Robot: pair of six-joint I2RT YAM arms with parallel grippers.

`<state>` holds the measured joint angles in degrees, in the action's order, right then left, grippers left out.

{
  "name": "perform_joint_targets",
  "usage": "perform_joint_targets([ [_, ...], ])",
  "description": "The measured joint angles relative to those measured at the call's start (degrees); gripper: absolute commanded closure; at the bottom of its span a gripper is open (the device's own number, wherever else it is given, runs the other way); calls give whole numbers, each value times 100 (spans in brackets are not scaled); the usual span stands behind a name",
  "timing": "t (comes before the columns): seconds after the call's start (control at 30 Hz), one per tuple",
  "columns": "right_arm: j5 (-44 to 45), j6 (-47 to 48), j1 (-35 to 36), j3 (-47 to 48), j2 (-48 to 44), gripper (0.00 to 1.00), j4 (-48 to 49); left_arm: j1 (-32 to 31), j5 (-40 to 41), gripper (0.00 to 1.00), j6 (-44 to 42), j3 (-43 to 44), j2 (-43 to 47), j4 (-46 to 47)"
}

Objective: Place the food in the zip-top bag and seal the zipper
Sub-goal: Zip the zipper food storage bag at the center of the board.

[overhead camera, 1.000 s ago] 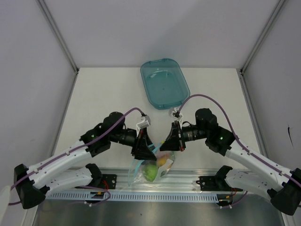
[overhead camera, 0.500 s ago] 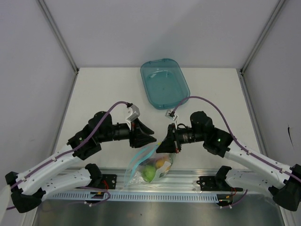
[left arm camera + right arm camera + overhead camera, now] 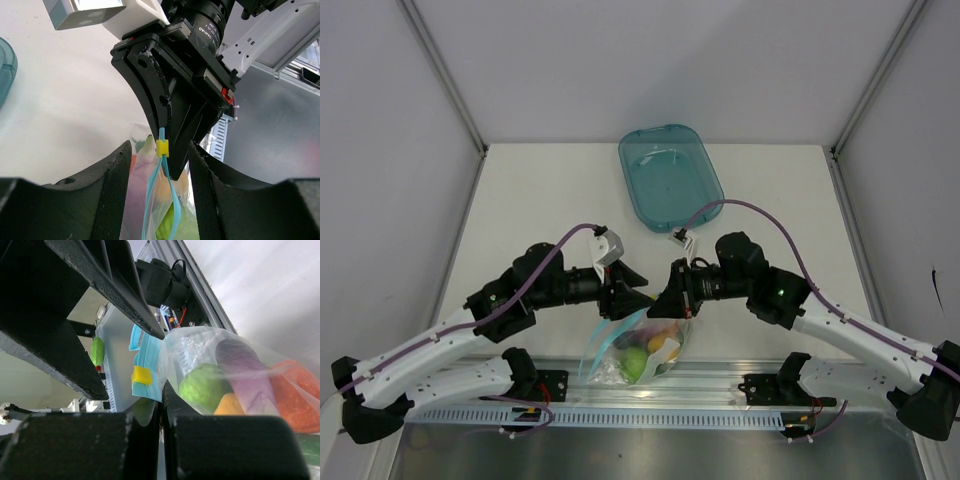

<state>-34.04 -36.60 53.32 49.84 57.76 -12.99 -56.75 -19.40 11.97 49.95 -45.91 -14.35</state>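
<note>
A teal see-through plastic tray (image 3: 670, 180) sits on the white table (image 3: 535, 200). On the side of the tray nearest the arm bases is the clear crinkly plastic bag (image 3: 618, 352), not touching the tray. Inside it are a round light green fruit (image 3: 202, 387), a purple eggplant (image 3: 245, 371), a yellow ball (image 3: 232, 404) and an orange-red piece (image 3: 296, 395). The right gripper (image 3: 160, 407) is pinched tight on the thin light blue zipper strip (image 3: 149, 359) at the small yellow slider (image 3: 161, 148). The left gripper (image 3: 638, 298) is part open, one finger on each side of the strip, holding nothing. Both grippers meet between the tray and the bag.
</note>
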Motion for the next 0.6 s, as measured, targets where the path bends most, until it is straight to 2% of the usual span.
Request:
perform_joint_targets([
  [0.27,160,-138,33,50,11,100,-66,-138,297,59,-105,0,59,-20],
  [0.6,216,-138,94,129,11,100,-173,-251,407,54,-157,0,-140,-37],
])
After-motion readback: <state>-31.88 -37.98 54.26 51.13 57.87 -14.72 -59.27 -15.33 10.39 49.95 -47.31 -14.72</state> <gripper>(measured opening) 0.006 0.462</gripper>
